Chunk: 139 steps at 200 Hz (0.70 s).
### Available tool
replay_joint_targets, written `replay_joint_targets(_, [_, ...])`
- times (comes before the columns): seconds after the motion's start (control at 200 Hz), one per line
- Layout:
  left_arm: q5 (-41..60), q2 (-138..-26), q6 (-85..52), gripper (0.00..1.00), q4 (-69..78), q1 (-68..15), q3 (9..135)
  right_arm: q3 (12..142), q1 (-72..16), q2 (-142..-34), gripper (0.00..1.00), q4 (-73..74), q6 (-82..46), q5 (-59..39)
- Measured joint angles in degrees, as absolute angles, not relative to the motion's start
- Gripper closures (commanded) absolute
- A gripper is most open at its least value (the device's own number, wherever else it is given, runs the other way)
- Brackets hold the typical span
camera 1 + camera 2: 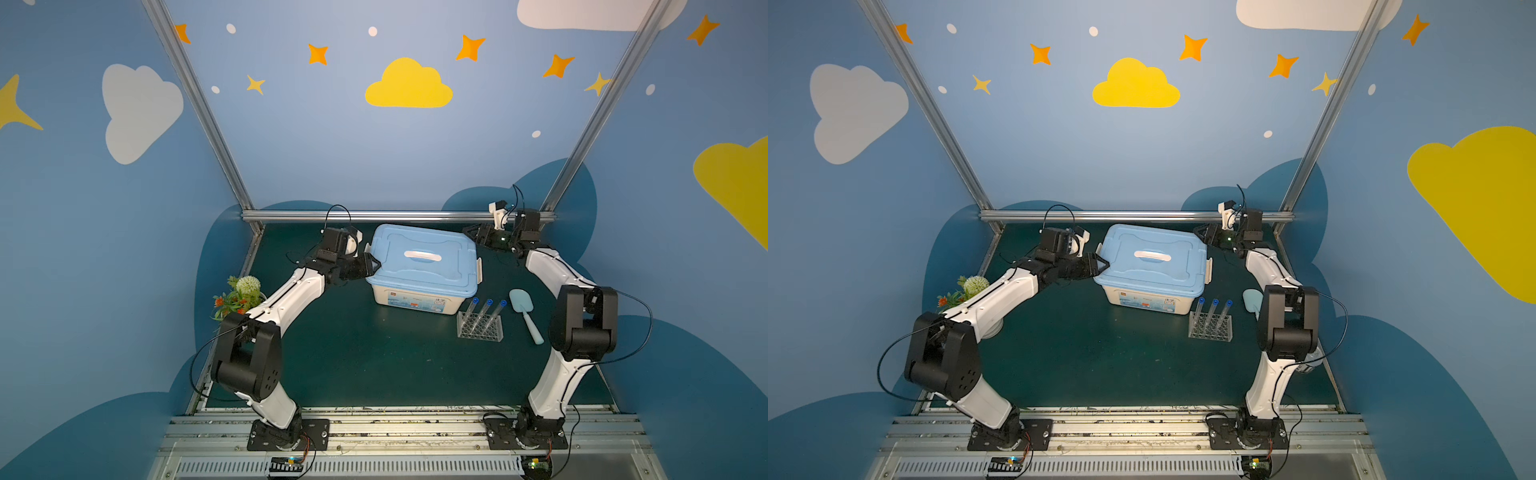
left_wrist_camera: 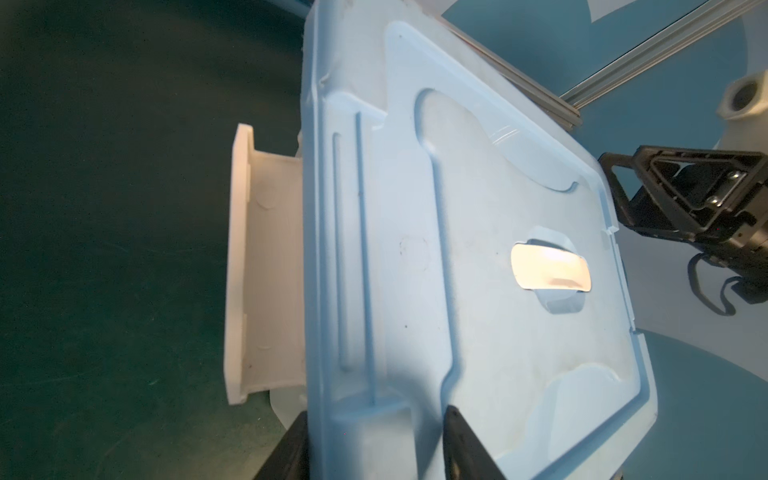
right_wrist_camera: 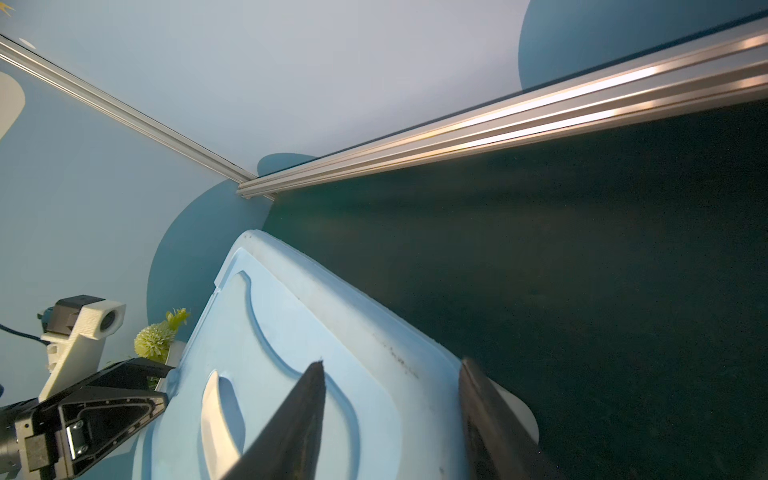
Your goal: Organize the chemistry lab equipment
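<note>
Three clear blue-capped test tubes [image 1: 482,313] [image 1: 1212,311] lean in a clear grid-holed rack [image 1: 480,330] [image 1: 1210,330], in front of the white bin's right end. Both grippers are at the bin's blue lid [image 1: 399,270] [image 1: 1142,274] [image 2: 457,208] [image 3: 291,332]. My left gripper [image 1: 372,266] [image 1: 1102,266] [image 2: 376,411] straddles the lid's left rim, one finger on top and one outside the edge. My right gripper [image 1: 467,230] [image 1: 1198,230] [image 3: 392,363] is half open across the rim at the back right corner in the same way.
The bin's white left latch [image 2: 266,266] is swung outward. A light-blue scoop [image 1: 524,309] [image 1: 1251,300] lies right of the rack, beside the right arm's elbow. A potted flower plant [image 1: 241,293] [image 1: 967,289] stands at the left behind the left arm. A metal rail [image 3: 498,129] runs along the back.
</note>
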<state>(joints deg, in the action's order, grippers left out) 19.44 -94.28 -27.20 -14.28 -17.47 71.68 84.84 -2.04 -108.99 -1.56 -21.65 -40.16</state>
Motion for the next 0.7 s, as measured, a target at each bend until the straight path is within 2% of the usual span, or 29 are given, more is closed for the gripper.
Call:
replay_joint_targets(0.305, [19.68,-94.72,-27.31,0.44,-14.48,-17.65,72.4,84.84,-2.11,-108.84,0.39,-3.01,-20.36,-39.44])
replay_joint_targets(0.626, [19.42,-100.22,-27.07,0.43,-15.64,-17.76,78.78,84.84,-2.02,-106.63,0.35,-9.91,-18.83,-34.09])
replay_joint_targets(0.696, [19.27,-100.66,-26.81,0.4,-16.12,-17.76,79.61,84.82,-2.02,-105.25,0.34,-12.03,-18.35,-32.91])
